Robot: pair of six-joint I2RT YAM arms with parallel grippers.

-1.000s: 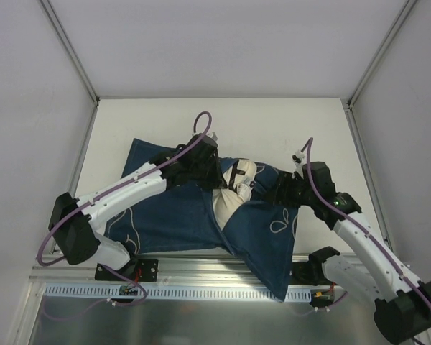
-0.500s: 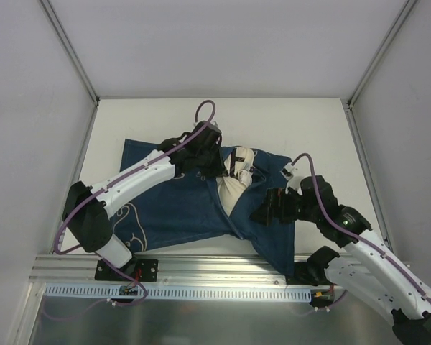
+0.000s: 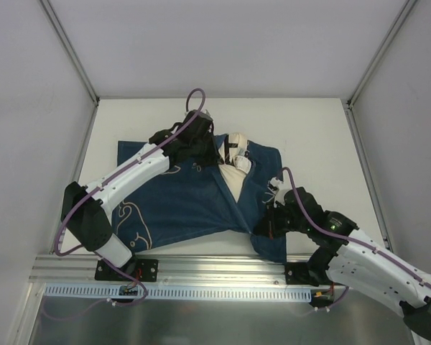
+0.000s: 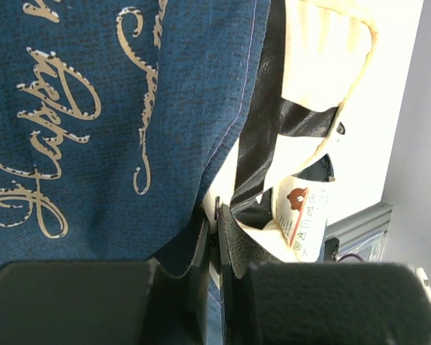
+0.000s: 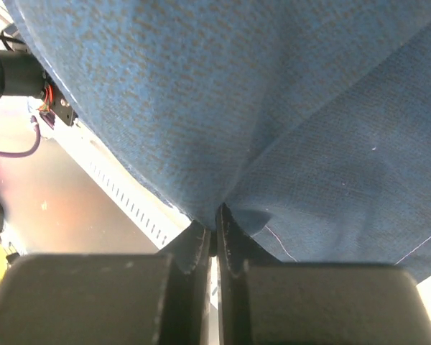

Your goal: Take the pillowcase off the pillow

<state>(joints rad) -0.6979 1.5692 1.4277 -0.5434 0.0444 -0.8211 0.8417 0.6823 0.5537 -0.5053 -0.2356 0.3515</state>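
The pillowcase point(image 3: 174, 208) lies rumpled across the surface point(image 3: 312, 133), navy with cream drawings. Its opening gapes around the cream pillow point(image 3: 235, 180), which is mostly inside and sits far of centre. Peeling seems partway done: the left tool point(image 4: 215, 213) is clenched on the hem beside the pillow, and the right tool point(image 5: 215, 213) pinches the near flap. Next, they likely need opposing pulls so the pillow slips free.

Cursive script on pillowcase point(image 4: 93, 108), illegible

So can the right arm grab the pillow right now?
Probably not: the right gripper is shut on the pillowcase, so its jaws are full, and it is well apart from the bare pillow.
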